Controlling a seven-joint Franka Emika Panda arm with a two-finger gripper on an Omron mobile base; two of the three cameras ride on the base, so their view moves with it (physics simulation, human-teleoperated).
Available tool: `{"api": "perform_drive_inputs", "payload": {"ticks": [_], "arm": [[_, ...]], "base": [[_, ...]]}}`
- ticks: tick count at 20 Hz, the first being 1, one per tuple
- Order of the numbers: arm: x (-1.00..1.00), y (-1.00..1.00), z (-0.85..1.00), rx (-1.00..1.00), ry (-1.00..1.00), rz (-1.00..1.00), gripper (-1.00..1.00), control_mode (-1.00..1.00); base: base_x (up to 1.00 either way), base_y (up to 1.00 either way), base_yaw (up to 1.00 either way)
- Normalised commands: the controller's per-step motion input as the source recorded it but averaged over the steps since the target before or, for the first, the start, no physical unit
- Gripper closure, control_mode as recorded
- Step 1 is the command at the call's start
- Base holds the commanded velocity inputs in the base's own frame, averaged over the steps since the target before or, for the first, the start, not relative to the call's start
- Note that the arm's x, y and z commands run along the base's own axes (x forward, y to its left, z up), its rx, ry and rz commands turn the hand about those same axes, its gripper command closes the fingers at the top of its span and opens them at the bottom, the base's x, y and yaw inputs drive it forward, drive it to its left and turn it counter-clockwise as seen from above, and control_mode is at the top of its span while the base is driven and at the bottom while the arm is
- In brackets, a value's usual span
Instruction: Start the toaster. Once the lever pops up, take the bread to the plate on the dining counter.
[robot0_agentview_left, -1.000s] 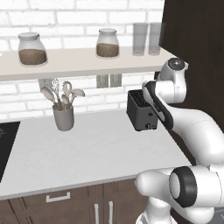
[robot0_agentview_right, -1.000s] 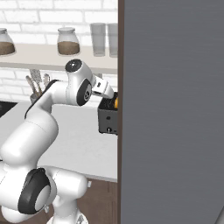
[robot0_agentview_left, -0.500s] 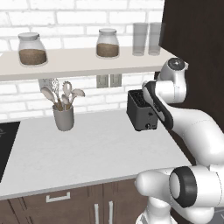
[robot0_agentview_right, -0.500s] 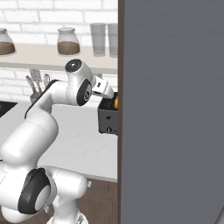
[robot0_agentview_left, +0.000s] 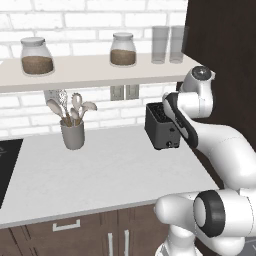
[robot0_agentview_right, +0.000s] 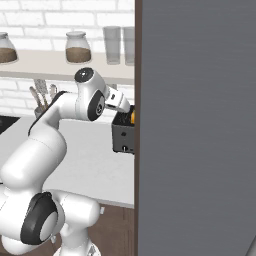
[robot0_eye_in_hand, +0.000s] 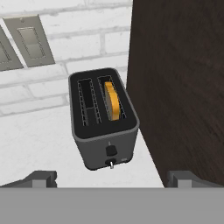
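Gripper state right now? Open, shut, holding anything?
Gripper: open, jaws spread wide, holding nothing; it hovers short of the toaster, with the bread sitting in one slot.

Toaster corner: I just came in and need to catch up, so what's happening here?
The robot's arm is reaching toward the black toaster, which stands on the pale worktop beside a dark cabinet. Its hand hangs open just above and in front of the toaster, holding nothing. A slice of bread sits in one slot; the other slot is empty. The hand isn't touching the lever on the toaster's end face yet.
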Motion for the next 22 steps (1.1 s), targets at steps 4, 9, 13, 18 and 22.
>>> {"api": "perform_drive_inputs", "payload": {"ticks": [4,9,13,18,22], "arm": [[0.00,0.00,0.00,0.00,0.00,0.00,-1.00,-1.00],[-0.02,0.00,0.00,0.00,0.00,0.00,-1.00,-1.00],[-0.11,0.00,-0.01,0.00,-0.04,0.00,-1.00,-1.00],[-0.08,-0.11,-0.22,0.00,-0.07,0.00,-1.00,-1.00],[0.00,-0.18,-0.24,0.00,-0.01,0.00,-1.00,-1.00]], "base": [[0.00,0.00,0.00],[0.00,0.00,0.00],[0.00,0.00,0.00],[0.00,0.00,0.00],[0.00,0.00,0.00]]}}
